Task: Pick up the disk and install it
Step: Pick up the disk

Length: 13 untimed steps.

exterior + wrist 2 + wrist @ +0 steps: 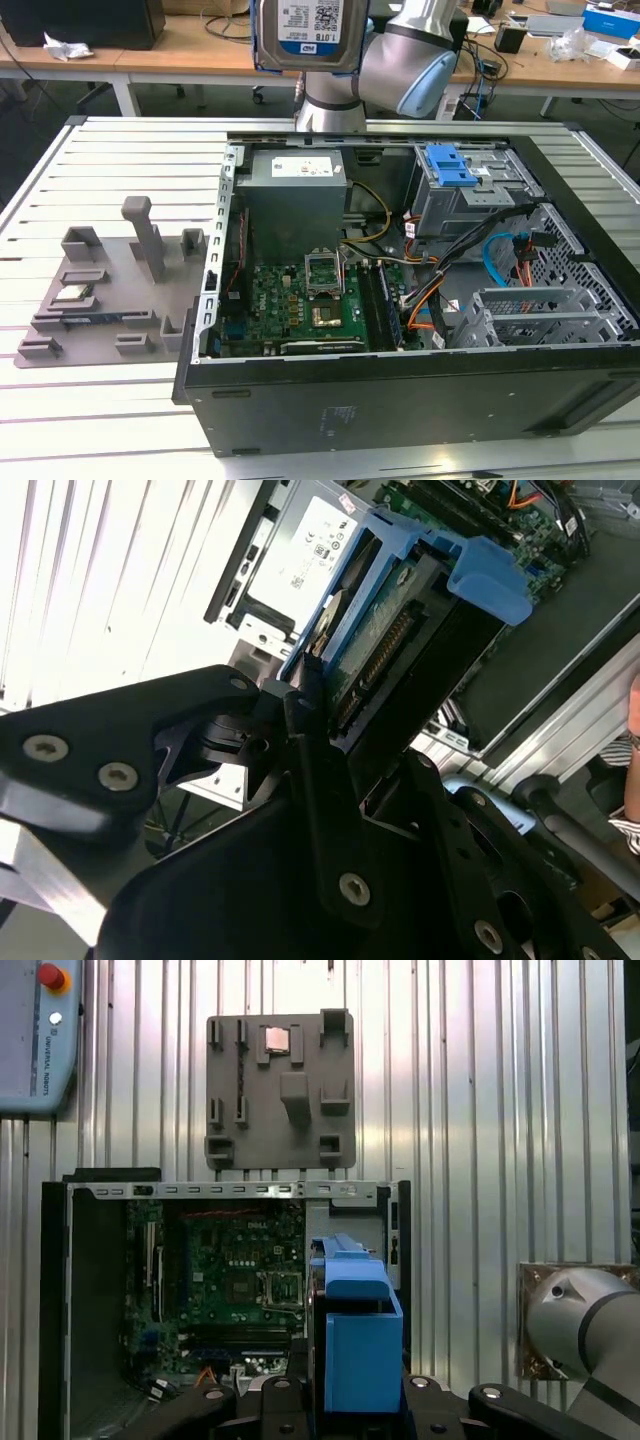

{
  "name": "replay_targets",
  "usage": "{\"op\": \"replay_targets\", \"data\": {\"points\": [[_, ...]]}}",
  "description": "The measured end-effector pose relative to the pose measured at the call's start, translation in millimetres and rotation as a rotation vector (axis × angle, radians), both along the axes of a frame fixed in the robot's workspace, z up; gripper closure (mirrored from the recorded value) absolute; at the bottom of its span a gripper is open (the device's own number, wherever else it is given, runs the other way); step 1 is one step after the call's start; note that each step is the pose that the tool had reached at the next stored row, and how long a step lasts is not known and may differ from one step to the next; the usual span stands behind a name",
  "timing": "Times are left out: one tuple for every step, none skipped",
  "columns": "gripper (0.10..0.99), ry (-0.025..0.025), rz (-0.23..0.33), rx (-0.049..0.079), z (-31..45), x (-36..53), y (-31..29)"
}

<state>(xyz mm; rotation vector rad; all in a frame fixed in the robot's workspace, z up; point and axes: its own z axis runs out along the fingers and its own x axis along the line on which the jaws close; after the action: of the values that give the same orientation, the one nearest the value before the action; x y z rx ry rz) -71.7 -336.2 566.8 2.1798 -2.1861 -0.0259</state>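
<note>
Black fingers (318,810) of gripper (352,742) clamped on the disk (308,30), which sits between them with its blue bracket edge outward, at 12 o'clock in the exterior view, well clear above the open computer case (400,390) rim; grey parts tray (110,290) at 9 o'clock, table (90,420) slats around.

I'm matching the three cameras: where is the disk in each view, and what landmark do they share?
Exterior view: disk at the top edge, label facing the camera.
Second wrist view: disk edge-on, clamped in the hand.
First wrist view: disk's blue bracket end-on, in front of the open case.
Shared landmark: the motherboard.
</note>
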Motion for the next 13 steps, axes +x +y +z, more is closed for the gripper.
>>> {"op": "replay_targets", "data": {"points": [[0.725, 0.0001, 0.000, 0.000, -0.8, 1.0, 0.0], [0.725, 0.0001, 0.000, 0.000, -2.9, 3.7, 0.0], [0.725, 0.0002, 0.000, 0.000, -4.6, 5.9, 0.0], [0.725, 0.0002, 0.000, 0.000, -6.4, 8.1, 0.0], [0.725, 0.0002, 0.000, 0.000, -7.4, 9.4, 0.0], [0.725, 0.0003, 0.000, 0.000, -8.4, 10.8, 0.0], [0.725, 0.0004, 0.000, -0.001, -9.3, 12.1, 0.0], [0.725, 0.0006, 0.000, -0.001, -11.1, 14.5, 0.0], [0.725, 0.0007, 0.000, -0.001, -12.2, 16.2, 0.0], [0.725, 0.0008, 0.000, -0.001, -13.5, 18.0, 0.0], [0.725, 0.0010, 0.000, -0.001, -15.1, 20.1, 0.0], [0.725, 0.0011, 0.000, -0.001, -16.5, 21.6, 0.0], [0.725, 0.0012, 0.000, -0.001, -17.9, 23.3, 0.0]]}}
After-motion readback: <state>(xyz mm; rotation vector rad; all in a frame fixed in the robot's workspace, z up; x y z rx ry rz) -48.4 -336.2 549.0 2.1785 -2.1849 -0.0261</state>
